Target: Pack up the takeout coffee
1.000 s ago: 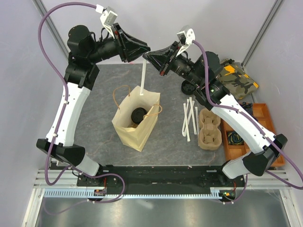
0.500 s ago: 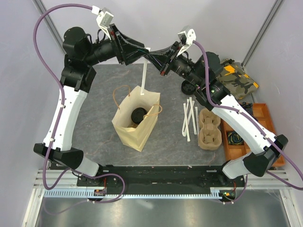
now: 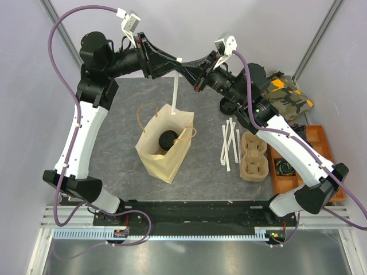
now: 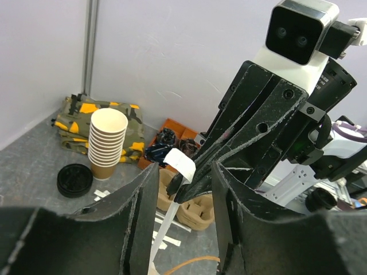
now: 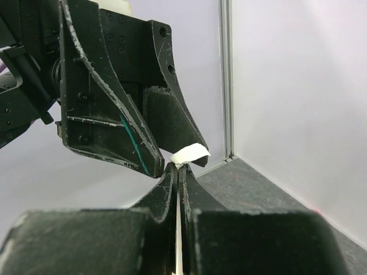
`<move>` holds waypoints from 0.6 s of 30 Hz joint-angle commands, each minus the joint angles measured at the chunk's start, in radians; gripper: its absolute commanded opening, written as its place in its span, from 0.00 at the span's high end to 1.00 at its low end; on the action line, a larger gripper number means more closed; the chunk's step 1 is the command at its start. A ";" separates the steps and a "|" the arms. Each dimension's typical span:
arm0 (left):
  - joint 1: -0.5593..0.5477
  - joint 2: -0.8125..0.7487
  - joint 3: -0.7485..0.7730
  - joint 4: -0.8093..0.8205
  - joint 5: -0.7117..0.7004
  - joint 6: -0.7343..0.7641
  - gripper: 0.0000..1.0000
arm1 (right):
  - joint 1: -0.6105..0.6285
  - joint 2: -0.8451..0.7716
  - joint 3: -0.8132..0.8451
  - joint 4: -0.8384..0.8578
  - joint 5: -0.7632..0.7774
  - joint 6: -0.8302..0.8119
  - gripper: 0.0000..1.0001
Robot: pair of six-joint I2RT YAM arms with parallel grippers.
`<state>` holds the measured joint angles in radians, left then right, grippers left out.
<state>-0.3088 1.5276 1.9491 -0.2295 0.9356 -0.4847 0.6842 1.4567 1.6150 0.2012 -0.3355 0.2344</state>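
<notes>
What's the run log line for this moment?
right hand: shut on straw | left hand: open around straw tip | takeout coffee: inside bag

Left hand point(image 3: 176, 61) moved right and closed the gap to the right hand point(image 3: 184, 67). Its fingers now flank the bent top tab of the wrapped straw point(image 3: 173, 91), tips almost meeting the right hand's tips.

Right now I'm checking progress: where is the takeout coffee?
In the top view, the takeout coffee sits inside the open paper bag, left of the loose straws.
</notes>
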 commanded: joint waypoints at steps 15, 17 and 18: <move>0.004 0.028 0.030 0.045 0.054 -0.083 0.80 | 0.012 -0.032 -0.012 0.040 -0.007 -0.043 1.00; 0.005 0.029 0.031 0.048 0.054 -0.084 0.82 | 0.012 -0.030 -0.010 0.041 -0.005 -0.043 1.00; 0.005 0.031 0.031 0.051 0.055 -0.084 0.85 | 0.014 -0.030 -0.010 0.041 -0.005 -0.044 1.00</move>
<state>-0.3031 1.5467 1.9549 -0.2146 0.9565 -0.5331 0.6918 1.4559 1.6032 0.1947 -0.3248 0.2073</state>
